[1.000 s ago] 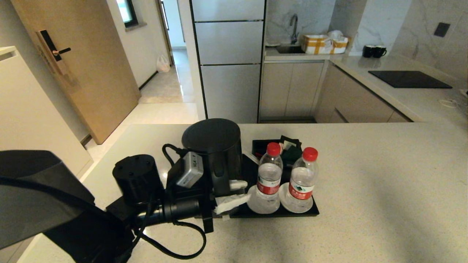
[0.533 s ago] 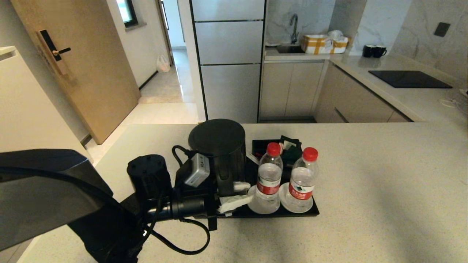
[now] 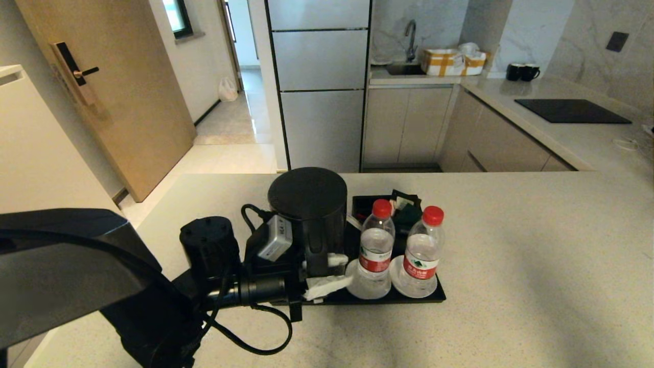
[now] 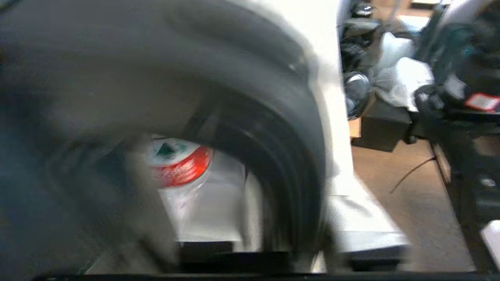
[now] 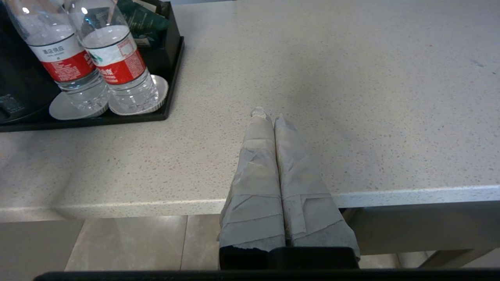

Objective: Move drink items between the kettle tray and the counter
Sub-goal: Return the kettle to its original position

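Note:
The tall matte-black kettle [image 3: 309, 204] stands upright at the left end of the black kettle tray [image 3: 388, 299]. My left gripper [image 3: 338, 269] is opening around its handle, one white-wrapped finger on each side. Whether the kettle rests on the tray or hangs just above it I cannot tell; the base disc is hidden. Two red-capped water bottles [image 3: 375, 250] [image 3: 423, 253] stand on the tray's right half. The left wrist view shows the kettle handle [image 4: 285, 156] close up and one bottle [image 4: 177, 168] behind it. My right gripper [image 5: 269, 115] is shut on nothing, over the beige counter [image 5: 351, 78] near its front edge.
White saucers [image 3: 415, 290] lie under the bottles. A small black box of sachets [image 3: 396, 203] sits behind them. The left arm and its cable [image 3: 245, 342] cover the counter's near left. The counter's front edge [image 5: 410, 193] runs under my right gripper. Far back stands a cooktop counter [image 3: 572, 110].
My left gripper has carried the kettle to the right, toward the bottles, and it now stands closer over the tray's left end. The bottles have not moved.

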Available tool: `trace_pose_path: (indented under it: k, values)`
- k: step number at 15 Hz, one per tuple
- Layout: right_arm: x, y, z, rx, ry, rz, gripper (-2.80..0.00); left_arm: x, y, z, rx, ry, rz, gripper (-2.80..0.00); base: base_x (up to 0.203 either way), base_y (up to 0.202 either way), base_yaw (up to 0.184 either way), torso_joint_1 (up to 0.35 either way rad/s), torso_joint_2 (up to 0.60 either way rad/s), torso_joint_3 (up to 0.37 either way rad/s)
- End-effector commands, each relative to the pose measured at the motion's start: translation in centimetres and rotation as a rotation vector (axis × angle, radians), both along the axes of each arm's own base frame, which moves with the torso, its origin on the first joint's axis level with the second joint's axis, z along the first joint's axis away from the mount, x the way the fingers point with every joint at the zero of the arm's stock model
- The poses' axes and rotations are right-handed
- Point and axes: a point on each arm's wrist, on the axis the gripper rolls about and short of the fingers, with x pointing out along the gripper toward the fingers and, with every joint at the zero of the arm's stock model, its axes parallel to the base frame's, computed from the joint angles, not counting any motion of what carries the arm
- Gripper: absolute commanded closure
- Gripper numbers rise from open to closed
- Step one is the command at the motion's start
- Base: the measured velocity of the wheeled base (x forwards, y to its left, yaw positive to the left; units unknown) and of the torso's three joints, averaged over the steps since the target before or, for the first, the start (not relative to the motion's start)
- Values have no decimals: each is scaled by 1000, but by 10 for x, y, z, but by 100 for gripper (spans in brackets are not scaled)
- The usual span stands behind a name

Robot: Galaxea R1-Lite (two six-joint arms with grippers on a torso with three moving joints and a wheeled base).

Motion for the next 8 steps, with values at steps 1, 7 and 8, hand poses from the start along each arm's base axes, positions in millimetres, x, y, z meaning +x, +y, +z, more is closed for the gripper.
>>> trace_pose_path:
  k: [1, 7, 8]
  values:
    - [0, 0, 0, 1, 0, 0, 0, 1, 2, 0, 4, 7, 1, -280, 0, 0, 0, 0, 0, 0]
    - [0, 0, 0, 1, 0, 0, 0, 1, 6, 4, -1, -1, -14, -280, 0, 0, 0, 0, 0, 0]
    - [0, 0, 0, 1, 0, 0, 0, 3, 7, 4, -1, -1, -7, -280, 0, 0, 0, 0, 0, 0]
